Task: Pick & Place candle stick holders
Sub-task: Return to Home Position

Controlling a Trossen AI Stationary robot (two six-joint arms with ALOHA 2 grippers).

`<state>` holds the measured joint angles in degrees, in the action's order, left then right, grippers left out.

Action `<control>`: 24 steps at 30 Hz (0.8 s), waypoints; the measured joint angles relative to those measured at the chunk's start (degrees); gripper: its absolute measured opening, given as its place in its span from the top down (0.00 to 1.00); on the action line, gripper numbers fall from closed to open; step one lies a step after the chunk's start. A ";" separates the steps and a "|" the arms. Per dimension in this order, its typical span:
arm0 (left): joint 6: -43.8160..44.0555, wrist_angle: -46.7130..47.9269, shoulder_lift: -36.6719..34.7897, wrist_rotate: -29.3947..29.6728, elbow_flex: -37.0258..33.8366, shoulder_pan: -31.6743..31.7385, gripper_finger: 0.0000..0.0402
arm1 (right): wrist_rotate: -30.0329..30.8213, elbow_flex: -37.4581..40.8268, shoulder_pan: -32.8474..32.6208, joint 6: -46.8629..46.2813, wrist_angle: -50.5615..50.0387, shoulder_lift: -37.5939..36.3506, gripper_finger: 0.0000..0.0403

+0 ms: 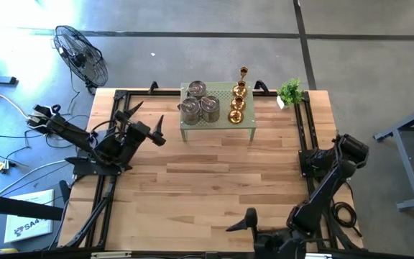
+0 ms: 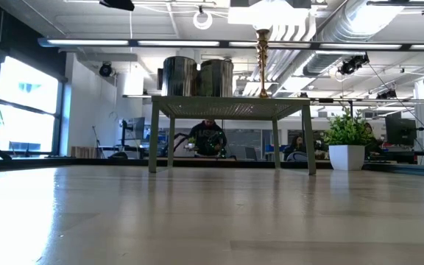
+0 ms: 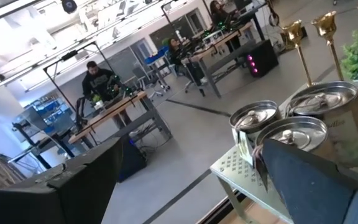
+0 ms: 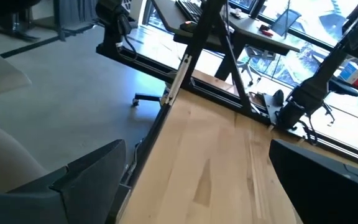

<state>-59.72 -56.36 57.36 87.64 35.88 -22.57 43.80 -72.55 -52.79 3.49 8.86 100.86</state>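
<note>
At the table's (image 1: 214,180) 12 o'clock, 3 silver candle holders (image 1: 200,105) and 3 gold candle holders (image 1: 238,102) top the green stand (image 1: 218,124). The left gripper (image 1: 152,115) at 9 and the right gripper (image 1: 239,223) at 6 have their fingers spread and empty, best folded home wide of it.

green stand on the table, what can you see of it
The green stand is small and pale, metal by its look, with a perforated flat top and four thin straight legs. It stands upright near the far edge of the table. Three silver holders sit on its left half, and gold holders stand in a row on its right.
</note>
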 joint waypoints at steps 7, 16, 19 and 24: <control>-0.04 5.36 0.00 0.99 0.00 0.02 0.05 | 0.10 0.00 1.72 0.00 -0.02 0.00 0.03; 7.53 18.58 0.18 1.90 0.00 0.02 0.05 | 6.76 0.00 3.41 2.63 -0.22 0.00 0.03; 20.88 18.89 0.43 1.44 0.00 0.02 0.05 | 5.87 0.00 3.32 -0.49 -0.21 0.00 0.03; 27.11 19.46 -0.13 -12.09 0.00 -1.70 0.05 | -4.59 0.00 3.30 2.65 2.25 -0.01 0.03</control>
<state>-32.61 -36.90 57.23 75.55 35.88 -24.27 39.21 -72.55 -49.50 6.13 11.11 100.85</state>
